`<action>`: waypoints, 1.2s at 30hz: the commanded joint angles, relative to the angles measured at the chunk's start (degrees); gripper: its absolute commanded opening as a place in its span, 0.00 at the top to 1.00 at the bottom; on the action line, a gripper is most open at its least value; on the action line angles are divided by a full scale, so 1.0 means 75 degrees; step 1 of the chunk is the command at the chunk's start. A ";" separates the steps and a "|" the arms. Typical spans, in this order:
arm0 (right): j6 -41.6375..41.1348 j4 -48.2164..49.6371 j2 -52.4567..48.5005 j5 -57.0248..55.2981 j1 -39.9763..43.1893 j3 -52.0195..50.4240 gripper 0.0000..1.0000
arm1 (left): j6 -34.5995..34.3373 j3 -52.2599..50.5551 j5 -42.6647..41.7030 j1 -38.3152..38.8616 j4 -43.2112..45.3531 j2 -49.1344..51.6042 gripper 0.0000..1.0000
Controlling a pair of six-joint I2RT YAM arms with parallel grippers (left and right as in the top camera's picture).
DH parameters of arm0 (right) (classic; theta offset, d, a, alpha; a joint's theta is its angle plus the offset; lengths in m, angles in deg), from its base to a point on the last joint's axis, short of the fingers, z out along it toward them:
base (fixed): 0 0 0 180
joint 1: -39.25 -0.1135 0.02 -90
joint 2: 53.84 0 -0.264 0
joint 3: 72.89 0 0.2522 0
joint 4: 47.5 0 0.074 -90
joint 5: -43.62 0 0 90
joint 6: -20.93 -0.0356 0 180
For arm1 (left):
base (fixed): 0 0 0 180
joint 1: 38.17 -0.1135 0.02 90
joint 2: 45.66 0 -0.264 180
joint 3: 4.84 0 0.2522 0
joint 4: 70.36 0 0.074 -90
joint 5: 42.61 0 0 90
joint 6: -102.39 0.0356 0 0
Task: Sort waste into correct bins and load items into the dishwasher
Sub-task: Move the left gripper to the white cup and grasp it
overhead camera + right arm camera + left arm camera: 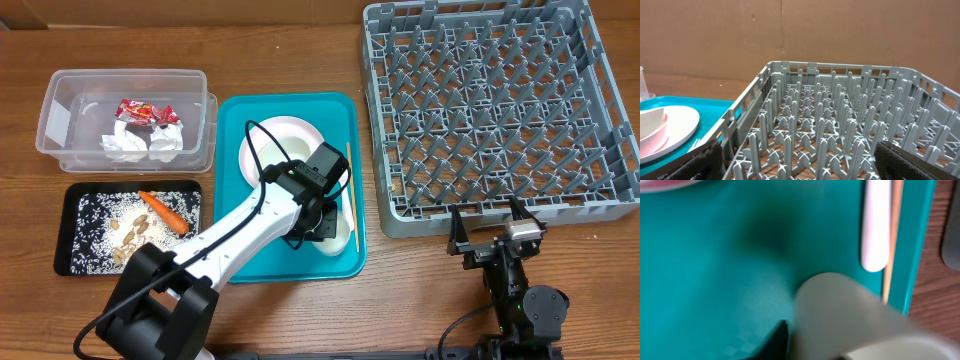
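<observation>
My left gripper [318,215] is down over the near right corner of the teal tray [235,120], shut on the wall of a small white cup [342,236]. In the left wrist view the cup [840,315] fills the foreground, blurred, against one black finger [779,339]; the other finger is hidden. A white fork [875,225] and a thin wooden stick [895,230] lie along the tray's right edge. The pale plate [285,135] holds a bowl [650,127]. My right gripper [490,215] stands open at the front edge of the grey dish rack [500,110], holding nothing.
At the far left a clear tub [60,100] holds crumpled napkins [140,142] and a red wrapper [145,112]. In front of it a black tray [70,225] holds rice, scraps and a carrot [163,211]. Brown cardboard stands behind the rack.
</observation>
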 commanded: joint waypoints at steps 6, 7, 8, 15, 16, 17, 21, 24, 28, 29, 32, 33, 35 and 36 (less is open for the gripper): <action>-0.0052 0.0041 0.0082 0.0041 0.0044 -0.0082 0.00 | -0.0032 0.0140 0.0105 0.0017 -0.0111 0.0029 0.96; -0.0052 0.0041 0.0082 0.0041 0.0044 -0.0082 0.00 | 0.0029 0.0227 0.0105 0.0017 -0.0204 0.0029 0.96; -0.0052 0.0041 0.0082 0.0041 0.0044 -0.0082 0.00 | 0.0154 0.0356 0.0114 0.0017 -0.0329 0.0029 0.96; -0.0052 0.0041 0.0082 0.0041 0.0044 -0.0082 0.00 | 0.0291 0.1786 0.1128 0.0017 -0.1836 0.0029 0.96; -0.0052 0.0041 0.0082 0.0041 0.0044 -0.0082 0.00 | 0.0370 0.2028 0.1227 0.0020 -0.2066 0.0029 0.96; -0.0050 0.0041 0.0082 0.0038 0.0044 -0.0082 0.00 | 0.0565 0.2296 0.1268 0.0020 -0.2296 0.0029 0.96; -0.0052 0.0041 0.0082 0.0041 0.0044 -0.0082 0.00 | 0.1142 0.2975 0.1239 0.0020 -0.2731 0.0029 0.96; -0.0052 0.0041 0.0082 0.0041 0.0044 -0.0082 0.00 | 0.1256 0.3223 0.1011 0.0012 -0.2885 0.0029 0.96; -0.0052 0.0041 0.0082 0.0041 0.0044 -0.0082 0.00 | 0.1547 0.3223 0.0866 0.0012 -0.3028 0.0038 0.96; -0.0052 0.0041 0.0082 0.0041 0.0044 -0.0082 0.00 | 0.1574 0.3223 0.0866 0.0012 -0.3054 0.0038 0.96; -0.0052 0.0041 0.0082 0.0041 0.0044 -0.0082 0.00 | 0.1574 0.3223 0.0868 0.0012 -0.3083 0.0038 0.96; -0.0052 0.0041 0.0082 0.0041 0.0044 -0.0082 0.00 | 0.1574 0.3223 0.0901 0.0012 -0.3089 0.0038 0.96; -0.0052 0.0041 0.0082 0.0041 0.0044 -0.0082 0.00 | 0.1574 0.3223 0.0903 0.0012 -0.3063 0.0038 0.96; -0.0052 0.0041 0.0082 0.0041 0.0044 -0.0082 0.00 | 0.1571 0.3220 0.0970 0.0017 -0.3016 0.0038 0.96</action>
